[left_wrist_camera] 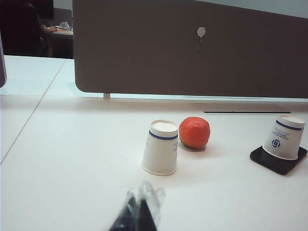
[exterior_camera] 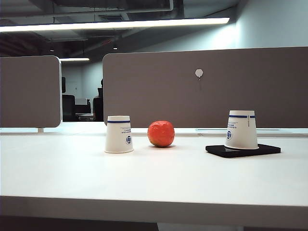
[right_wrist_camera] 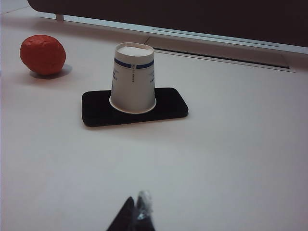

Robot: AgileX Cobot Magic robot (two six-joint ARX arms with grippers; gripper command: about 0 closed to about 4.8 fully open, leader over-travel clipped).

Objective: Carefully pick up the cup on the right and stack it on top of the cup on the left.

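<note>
Two white paper cups with a blue band stand upside down on the white table. The cup on the right (exterior_camera: pixel 241 129) (right_wrist_camera: pixel 133 79) (left_wrist_camera: pixel 284 137) rests on a black pad (exterior_camera: pixel 243 149) (right_wrist_camera: pixel 132 107). The cup on the left (exterior_camera: pixel 119 134) (left_wrist_camera: pixel 160 147) stands directly on the table. My left gripper (left_wrist_camera: pixel 138 208) is shut and empty, well short of the left cup. My right gripper (right_wrist_camera: pixel 136 211) is shut and empty, some way back from the right cup. Neither gripper shows in the exterior view.
A red-orange ball (exterior_camera: pixel 160 133) (left_wrist_camera: pixel 194 132) (right_wrist_camera: pixel 43 54) lies between the cups, close to the left one. A grey partition panel (exterior_camera: pixel 207 86) stands behind the table's far edge. The table's front edge (exterior_camera: pixel 154 204) runs across the exterior view.
</note>
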